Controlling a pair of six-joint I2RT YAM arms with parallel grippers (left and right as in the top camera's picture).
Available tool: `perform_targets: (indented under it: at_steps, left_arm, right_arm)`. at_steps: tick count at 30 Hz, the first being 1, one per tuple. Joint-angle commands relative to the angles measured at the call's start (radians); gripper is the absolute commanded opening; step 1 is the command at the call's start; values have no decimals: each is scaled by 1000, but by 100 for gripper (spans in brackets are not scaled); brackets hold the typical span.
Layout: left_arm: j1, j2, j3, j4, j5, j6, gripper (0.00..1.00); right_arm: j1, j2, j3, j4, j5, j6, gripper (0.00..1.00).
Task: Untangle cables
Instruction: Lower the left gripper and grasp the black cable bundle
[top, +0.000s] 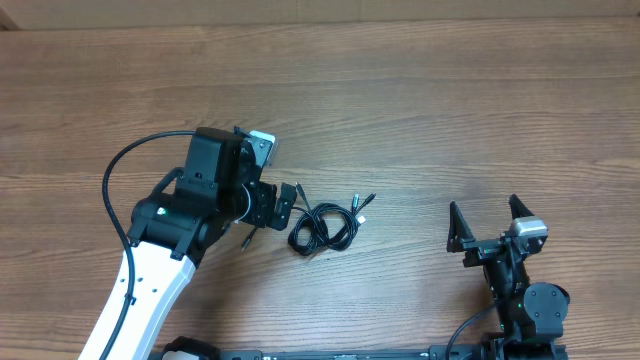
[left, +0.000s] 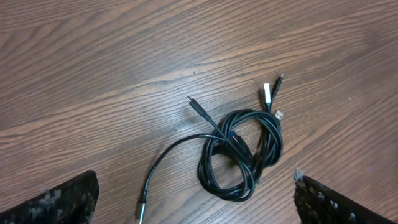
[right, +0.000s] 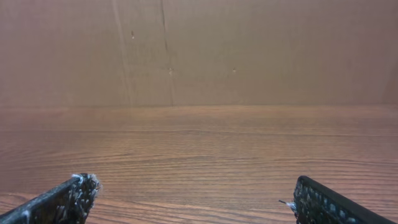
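Note:
The cables (top: 325, 227) lie as a small black tangle of loops on the wooden table, near the middle. In the left wrist view the tangle (left: 239, 152) shows looped cords, a white-tipped plug and a black plug at the upper right, a black plug at the upper left, and one loose strand ending in a silver plug (left: 144, 208) at the bottom. My left gripper (top: 283, 207) is open and empty, hovering just left of the tangle; its fingertips (left: 196, 202) frame the lower loops. My right gripper (top: 487, 222) is open and empty, far to the right, with no cable in its view.
The wooden table (top: 450, 110) stretches in all directions around the tangle. A thick black wire (top: 115, 180) arcs from the left arm's body. A brown wall (right: 199, 50) stands beyond the table's far edge in the right wrist view.

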Motion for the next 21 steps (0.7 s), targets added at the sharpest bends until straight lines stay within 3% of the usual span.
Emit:
perform_targets:
  at_steps: [1, 21]
  left_arm:
    - [-16, 6, 27, 5, 30, 23, 100]
    - [-48, 6, 27, 4, 30, 23, 100]
  right_arm:
    - [4, -8, -11, 5, 10, 3, 100]
    - [4, -8, -11, 5, 10, 3, 100]
